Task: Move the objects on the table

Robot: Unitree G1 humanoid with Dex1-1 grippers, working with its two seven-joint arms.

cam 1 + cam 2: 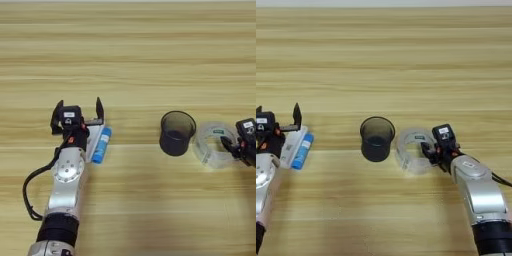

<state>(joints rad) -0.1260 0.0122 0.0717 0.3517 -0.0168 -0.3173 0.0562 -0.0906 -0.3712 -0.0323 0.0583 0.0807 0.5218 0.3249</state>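
Wooden table (130,55) lies bare across its far half. I see my right gripper (428,149) reaching in low, pinching the tape (412,150) rim beside the cup (376,138). My left gripper (78,114) hovers spread wide, near a glue stick (102,145).

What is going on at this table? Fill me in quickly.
A two-armed robot is working at a wooden table. Its right gripper is at the tape ring, fingers at the ring's right wall, beside a dark cup. The ring rests on the table right of the cup, very close to it. The left gripper is open, next to a blue and white tube, and holds nothing.
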